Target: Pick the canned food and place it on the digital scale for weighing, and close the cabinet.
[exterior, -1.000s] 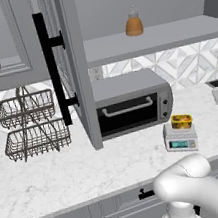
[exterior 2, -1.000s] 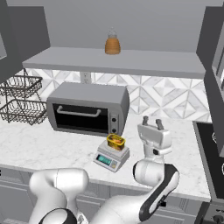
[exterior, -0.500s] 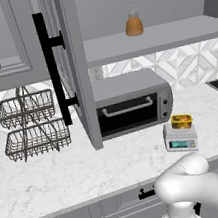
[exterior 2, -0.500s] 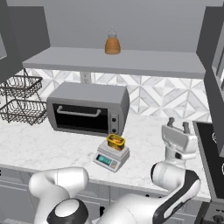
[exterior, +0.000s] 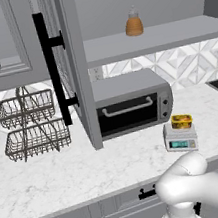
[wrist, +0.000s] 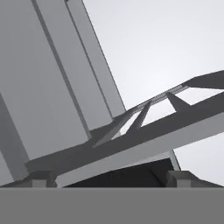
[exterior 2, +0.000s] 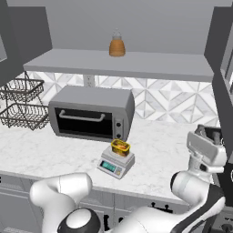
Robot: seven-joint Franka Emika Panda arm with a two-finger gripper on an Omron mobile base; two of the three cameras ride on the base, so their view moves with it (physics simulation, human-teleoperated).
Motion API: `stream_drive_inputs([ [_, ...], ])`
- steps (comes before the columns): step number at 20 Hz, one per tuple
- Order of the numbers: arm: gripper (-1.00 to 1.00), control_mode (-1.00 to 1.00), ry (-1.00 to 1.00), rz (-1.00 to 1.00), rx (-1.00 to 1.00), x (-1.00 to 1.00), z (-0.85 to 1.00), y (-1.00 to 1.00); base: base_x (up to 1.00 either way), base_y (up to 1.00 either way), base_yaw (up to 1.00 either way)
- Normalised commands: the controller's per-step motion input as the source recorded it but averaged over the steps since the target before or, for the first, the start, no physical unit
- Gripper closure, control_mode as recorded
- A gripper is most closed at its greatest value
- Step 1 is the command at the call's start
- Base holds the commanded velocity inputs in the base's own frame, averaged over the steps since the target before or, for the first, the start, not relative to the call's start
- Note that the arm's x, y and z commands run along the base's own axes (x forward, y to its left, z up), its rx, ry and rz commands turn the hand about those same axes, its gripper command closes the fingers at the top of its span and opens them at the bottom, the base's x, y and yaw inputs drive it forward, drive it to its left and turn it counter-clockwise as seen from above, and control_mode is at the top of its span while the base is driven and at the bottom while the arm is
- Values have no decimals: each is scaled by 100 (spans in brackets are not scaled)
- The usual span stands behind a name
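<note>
Hand (exterior 2: 213, 134) raised upright at right, fingers spread, holding nothing.

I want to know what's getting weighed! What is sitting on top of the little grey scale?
A small yellow tin with a dark red band sits on the light-grey digital scale. The plate beneath it is covered.

Canned food (exterior: 181, 120) atop digital scale (exterior: 180, 138); cabinet (exterior: 75, 66) open.

Kitchen, marble counter (exterior: 67, 177), toaster oven (exterior: 130, 104), wall cabinet (exterior: 74, 61)
</note>
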Motion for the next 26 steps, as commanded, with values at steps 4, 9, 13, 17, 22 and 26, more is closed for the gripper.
stream_drive_inputs([
  [4, -100, -100, -4, -27, 1, 1, 0, -32, 0, 0, 0],
  [9, -100, -100, 0, -23, 0, 9, -8, -12, 0, 0, 0],
  [13, -100, -100, -12, -16, 2, -2, -4, -22, 0, 0, 0],
  [17, -100, -100, -17, -19, 4, -5, 12, -42, 0, 0, 0],
  [22, -100, -100, -4, -21, 1, 0, 21, -18, 0, 0, 0],
  [26, -100, -100, -2, -18, 0, 0, 36, 5, 0, 0, 0],
])
